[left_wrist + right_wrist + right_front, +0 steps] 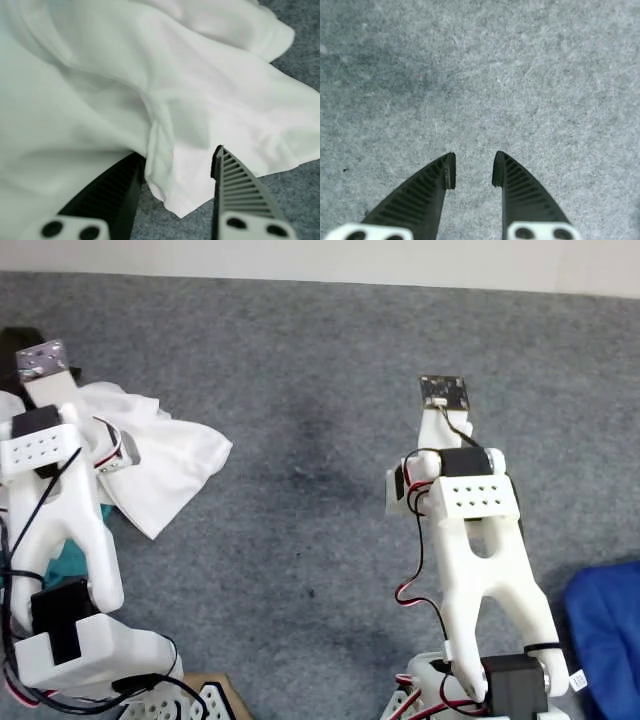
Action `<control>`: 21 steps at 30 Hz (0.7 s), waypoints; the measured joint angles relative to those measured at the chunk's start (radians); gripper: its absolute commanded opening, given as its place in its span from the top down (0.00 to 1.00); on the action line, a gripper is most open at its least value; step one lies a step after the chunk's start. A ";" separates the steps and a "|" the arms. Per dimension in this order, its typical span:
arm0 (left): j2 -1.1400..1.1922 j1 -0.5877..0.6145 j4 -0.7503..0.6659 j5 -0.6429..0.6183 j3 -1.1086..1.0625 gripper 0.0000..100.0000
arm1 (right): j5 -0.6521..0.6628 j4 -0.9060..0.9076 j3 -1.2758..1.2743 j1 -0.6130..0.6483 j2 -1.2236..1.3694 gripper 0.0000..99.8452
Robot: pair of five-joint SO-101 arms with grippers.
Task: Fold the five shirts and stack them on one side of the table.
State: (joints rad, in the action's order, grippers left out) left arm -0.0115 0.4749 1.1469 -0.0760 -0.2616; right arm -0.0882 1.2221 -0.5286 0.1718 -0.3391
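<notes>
High view: I count two arms. The left arm [60, 510] stands over a crumpled white shirt [170, 460] at the table's left edge. The right arm [480, 540] stands mid-table over bare grey table [320, 360]. One blue shirt [605, 630] is cut off by the right edge, well apart from both arms. One teal cloth [70, 560] peeks from under the left arm, mostly hidden. A dark patch [12, 340] in the far left corner is too cut off to identify.

Left wrist view: left claw [179, 157] is part open, with a raised fold of the white shirt between the fingers, not pinched. One finger [125, 185] is partly covered by fabric.

Right wrist view: right claw [474, 157] is parted a little with nothing in it, over the grey table.
</notes>
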 measured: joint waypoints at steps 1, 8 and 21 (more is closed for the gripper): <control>0.000 -0.005 0.000 0.000 0.000 0.77 | 0.000 -0.003 0.000 0.000 0.000 0.87; 0.000 -0.029 0.025 0.002 0.000 0.77 | 0.000 -0.008 0.000 0.000 0.000 0.87; -0.002 -0.054 0.133 0.000 0.043 0.77 | 0.000 -0.100 -0.077 0.012 0.000 0.87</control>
State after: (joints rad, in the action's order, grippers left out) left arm -0.0130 0.4212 1.2804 -0.0760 -0.2186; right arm -0.0882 1.1224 -0.6053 0.1841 -0.3391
